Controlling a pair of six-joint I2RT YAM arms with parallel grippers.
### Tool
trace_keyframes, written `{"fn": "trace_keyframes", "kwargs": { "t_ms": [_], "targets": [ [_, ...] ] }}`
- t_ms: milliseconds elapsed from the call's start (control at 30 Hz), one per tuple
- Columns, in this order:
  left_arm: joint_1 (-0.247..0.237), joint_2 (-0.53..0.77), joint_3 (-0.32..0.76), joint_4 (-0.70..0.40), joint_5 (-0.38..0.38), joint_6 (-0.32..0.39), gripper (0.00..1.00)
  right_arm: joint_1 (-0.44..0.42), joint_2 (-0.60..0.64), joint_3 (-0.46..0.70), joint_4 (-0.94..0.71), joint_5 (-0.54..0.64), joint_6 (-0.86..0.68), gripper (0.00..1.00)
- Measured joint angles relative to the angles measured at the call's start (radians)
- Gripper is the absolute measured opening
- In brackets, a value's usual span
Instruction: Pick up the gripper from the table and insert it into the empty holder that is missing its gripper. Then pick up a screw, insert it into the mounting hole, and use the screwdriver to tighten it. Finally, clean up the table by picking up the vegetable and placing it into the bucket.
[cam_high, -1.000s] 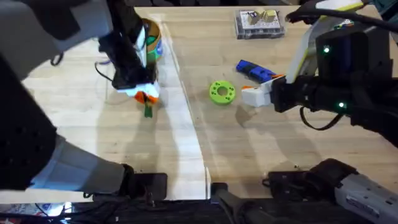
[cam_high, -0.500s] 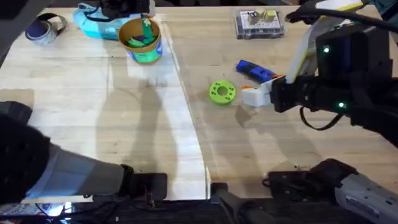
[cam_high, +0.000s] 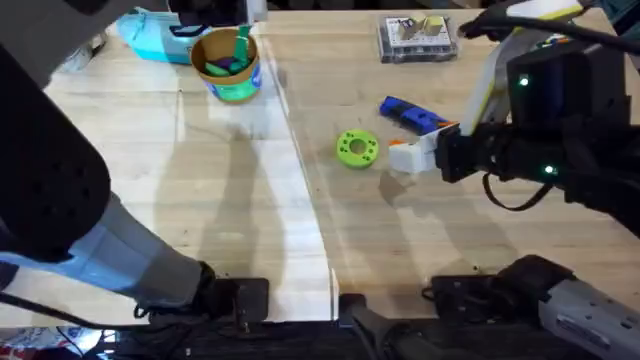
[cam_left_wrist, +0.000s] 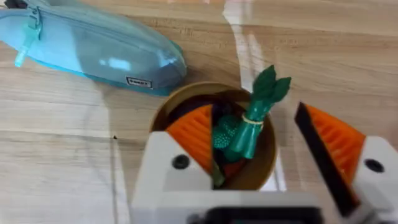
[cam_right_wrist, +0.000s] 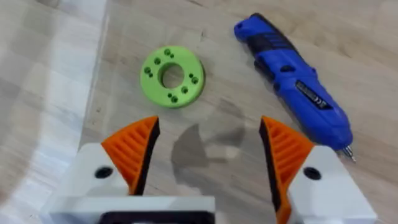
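The yellow-tan bucket (cam_high: 226, 66) (cam_left_wrist: 163, 115) with a green band stands at the back left of the table. The vegetable (cam_left_wrist: 256, 111) stands inside it with its green leafy top (cam_high: 241, 44) poking above the rim. Directly above the bucket hangs my left gripper (cam_left_wrist: 264, 140), open and holding nothing. My right gripper (cam_high: 400, 155) (cam_right_wrist: 210, 132) hovers open over bare wood just right of the green disc. The blue screwdriver (cam_high: 412, 115) (cam_right_wrist: 292, 81) lies just behind it. The holder is out of view.
A round green disc with holes (cam_high: 357, 148) (cam_right_wrist: 172, 68) lies mid-table. A light blue pouch (cam_high: 155, 37) (cam_left_wrist: 93, 43) lies behind the bucket. A clear box of small parts (cam_high: 417, 37) sits at the back right. My left arm looms large and dark at the left.
One second ago my left gripper carried the vegetable; it has let it go into the bucket and stands open above it. My right arm has not moved.
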Motion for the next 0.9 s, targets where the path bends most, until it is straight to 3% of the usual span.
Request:
{"fn": "trace_keyframes", "kwargs": {
  "t_ms": [33,67,267,400,500,667,900],
  "targets": [
    [0.0,0.0,0.0,0.001,0.0,-0.006,0.914,0.0,0.0,0.0,-0.008,0.0,0.0,0.957],
    [0.001,0.0,0.0,0.0,-0.001,-0.008,0.967,0.0,0.002,0.0,-0.013,0.0,0.0,0.957],
    [0.003,-0.018,0.0,-0.016,-0.002,-0.008,0.986,0.0,0.012,0.006,-0.043,0.0,0.0,0.957],
    [0.003,-0.118,-0.001,-0.088,-0.001,-0.008,0.986,0.0,0.012,0.078,-0.126,0.0,-0.015,0.957],
    [0.003,-0.243,0.001,-0.19,-0.003,-0.008,0.986,-0.002,0.009,0.182,-0.188,0.001,-0.031,0.957],
    [0.004,-0.418,0.006,-0.451,0.004,-0.007,0.986,-0.006,-0.005,0.317,-0.258,0.0,-0.038,0.957],
    [0.005,-0.473,0.007,-0.74,0.067,0.007,0.986,-0.007,-0.031,0.342,-0.267,0.001,-0.025,0.957]
  ]
}}
